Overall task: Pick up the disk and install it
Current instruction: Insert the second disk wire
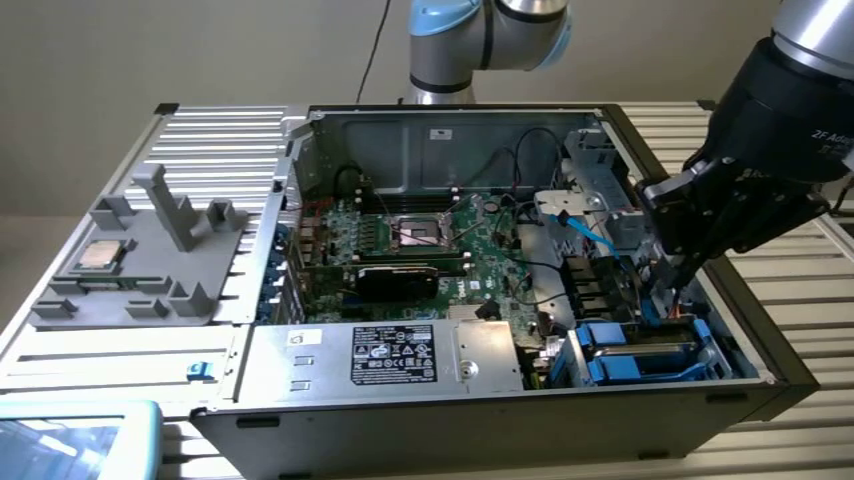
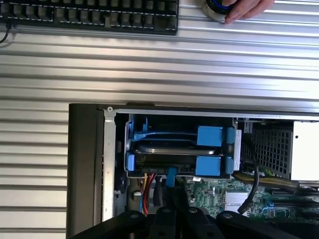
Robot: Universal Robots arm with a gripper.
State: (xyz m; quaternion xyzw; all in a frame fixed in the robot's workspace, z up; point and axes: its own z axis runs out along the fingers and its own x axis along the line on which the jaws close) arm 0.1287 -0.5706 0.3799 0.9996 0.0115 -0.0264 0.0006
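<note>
1. Setup: open PC case [image 1: 747, 395] on slatted metal bench [image 2: 159, 64], side panel off. Motherboard [image 1: 414, 245] exposed, PSU box w/ black label [image 1: 387, 355] at the near edge. Grey fixture tray [image 1: 134, 270] sits outside the case at the exterior view's left, w/ small square CPU chip [image 1: 100, 257] on it.
2. Gripper [image 1: 671, 275]: inside the case at the exterior view's right, fingers together, tips pointing down just above/behind the drive bay. Nothing visibly clamped between them.
3. Disk [image 2: 167, 149]: already in the blue-railed drive cage [image 2: 209, 135] in the near corner of the case; wrist view shows its dark/silver edge between the two blue carrier rails. Can't tell if fully seated or latched.
4. Judgement: install looks mostly done. Gripper is nearest the bay's inner side, where red/yellow wires [image 2: 147, 191] & a blue tab [image 2: 171, 175] sit.
5. Risks:
 a. Fingertips are close to the wire bundle & blue SATA cable [image 1: 581, 228]; sideways travel could snag or pull a connector.
 b. If disk isn't home, a push off-centre could jam it crooked in the rails.
 c. Wrist body is near the case wall; a tilt could hit the rim.
6. Person's hand [image 2: 244, 9] on an object at the bench edge, beside keyboard [image 2: 89, 15], well apart from the case.
</note>
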